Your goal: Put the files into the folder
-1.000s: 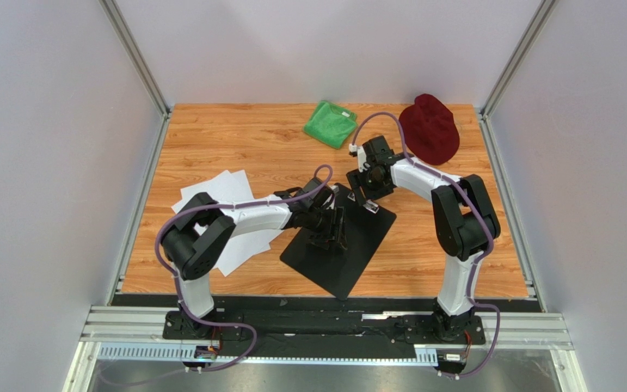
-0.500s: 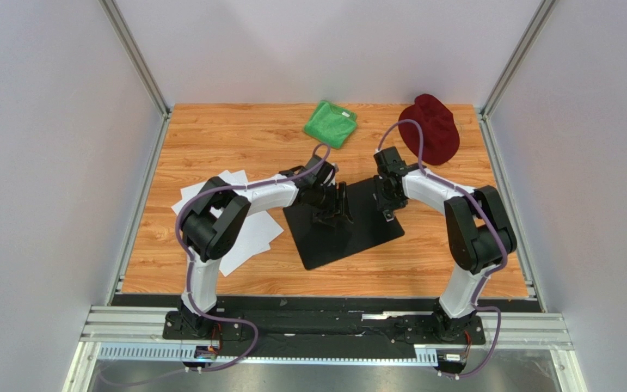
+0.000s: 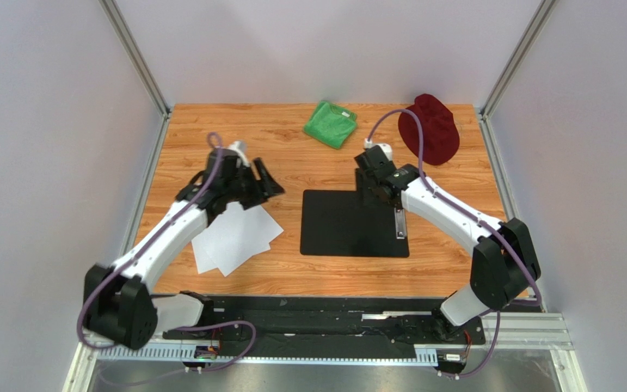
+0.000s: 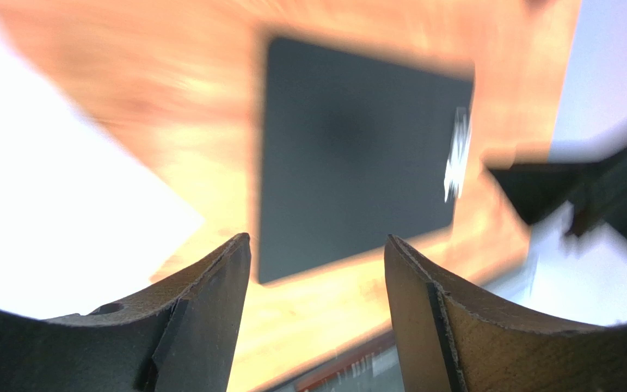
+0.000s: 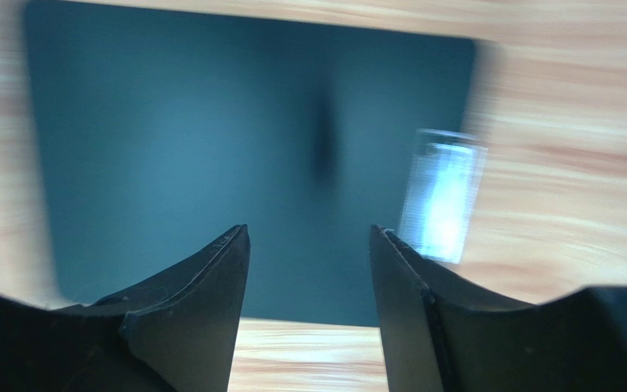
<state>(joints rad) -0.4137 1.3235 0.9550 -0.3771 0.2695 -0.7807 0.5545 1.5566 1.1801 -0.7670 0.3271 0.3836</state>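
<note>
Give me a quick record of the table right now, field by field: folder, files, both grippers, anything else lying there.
folder: flat at the middle of the table, clip on the right arm's side, nothing on it
files: loose white stack beside the folder, apart from it
left gripper: open, empty, near the files' far edge
right gripper: open, empty, above the folder
other: green cloth, dark red hat at the far edge

One black folder (image 3: 345, 224) with one silver clip (image 3: 399, 223). One pile of white files (image 3: 235, 237), at least two sheets, exact number unclear. One green cloth (image 3: 331, 124). One dark red hat (image 3: 430, 131). One wooden surface (image 3: 292, 278).
</note>
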